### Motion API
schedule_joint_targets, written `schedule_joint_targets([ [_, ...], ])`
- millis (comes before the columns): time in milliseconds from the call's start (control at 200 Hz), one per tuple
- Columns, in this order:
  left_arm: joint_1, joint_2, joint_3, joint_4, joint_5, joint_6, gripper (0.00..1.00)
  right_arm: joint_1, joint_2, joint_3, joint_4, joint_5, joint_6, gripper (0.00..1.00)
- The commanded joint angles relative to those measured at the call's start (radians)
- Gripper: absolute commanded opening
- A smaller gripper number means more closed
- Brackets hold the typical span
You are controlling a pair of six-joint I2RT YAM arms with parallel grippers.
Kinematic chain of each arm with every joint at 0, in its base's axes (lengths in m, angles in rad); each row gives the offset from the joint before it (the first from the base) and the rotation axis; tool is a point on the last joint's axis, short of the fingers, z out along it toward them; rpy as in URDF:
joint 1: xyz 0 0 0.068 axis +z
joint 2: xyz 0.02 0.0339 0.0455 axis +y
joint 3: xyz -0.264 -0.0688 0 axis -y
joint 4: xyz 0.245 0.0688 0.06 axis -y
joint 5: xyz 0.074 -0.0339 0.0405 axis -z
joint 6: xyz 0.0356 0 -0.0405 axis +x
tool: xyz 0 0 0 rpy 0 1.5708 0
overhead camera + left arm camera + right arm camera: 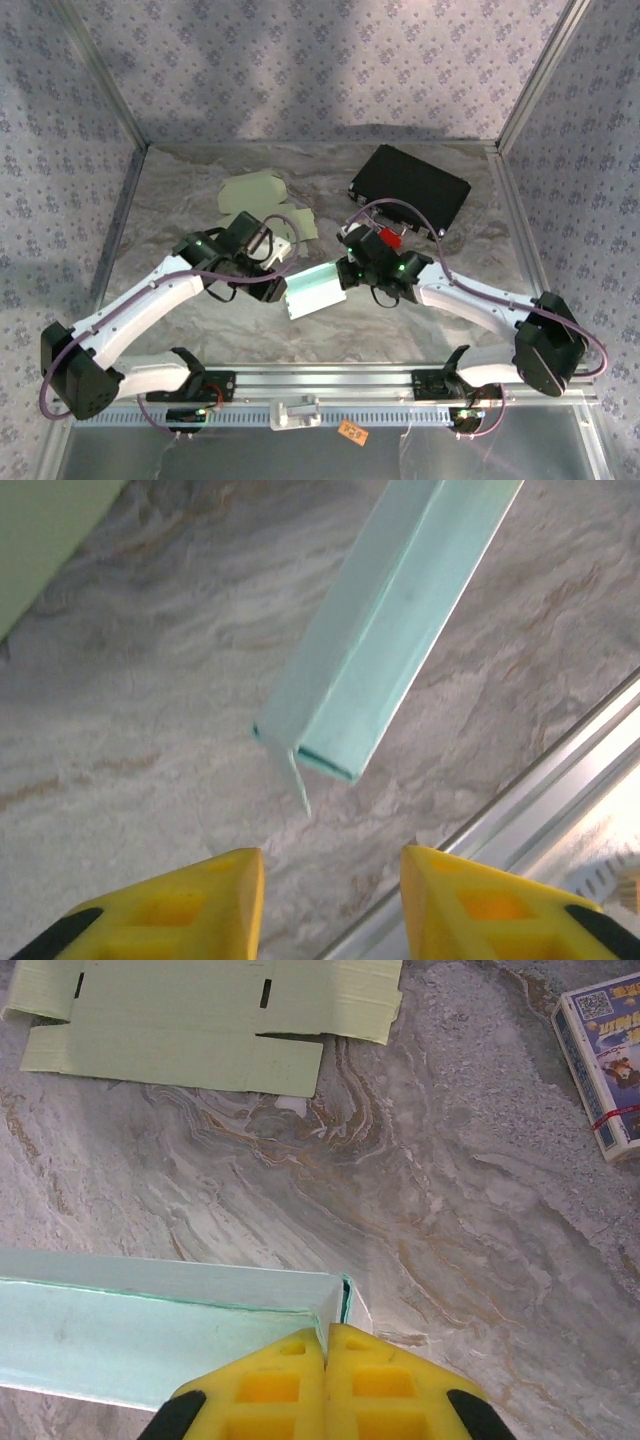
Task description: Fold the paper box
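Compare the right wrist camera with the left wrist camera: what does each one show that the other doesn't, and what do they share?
Right wrist view: the right gripper shut on a corner of the light blue paper box, plus a printed card pack. Left wrist view: the left gripper open and empty, and a metal rail. Shared: the box, the marbled table, and pale green cardboard, just a corner of it from the left wrist.
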Motion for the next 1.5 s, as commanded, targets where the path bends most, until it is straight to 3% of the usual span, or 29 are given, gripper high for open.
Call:
schedule_joint_targets([
  [0, 0.009, -0.009, 0.033, -0.087, -0.003, -0.088, 0.39, 0.011, 0.023, 0.019, -0.085, 0.009, 0.014, 0.00],
  [210, 0.015, 0.097, 0.092, -0.069, 0.014, -0.152, 0.32, 0.011, 0.026, 0.019, -0.097, 0.014, 0.017, 0.00],
  [1234, 0.000, 0.135, 0.024, 0.028, -0.054, -0.199, 0.23, 0.012, 0.024, 0.019, -0.096, 0.025, 0.035, 0.00],
  [1494, 0.000, 0.147, 0.023, 0.047, -0.056, -0.207, 0.16, 0.012, 0.026, 0.018, -0.093, 0.026, 0.039, 0.00],
])
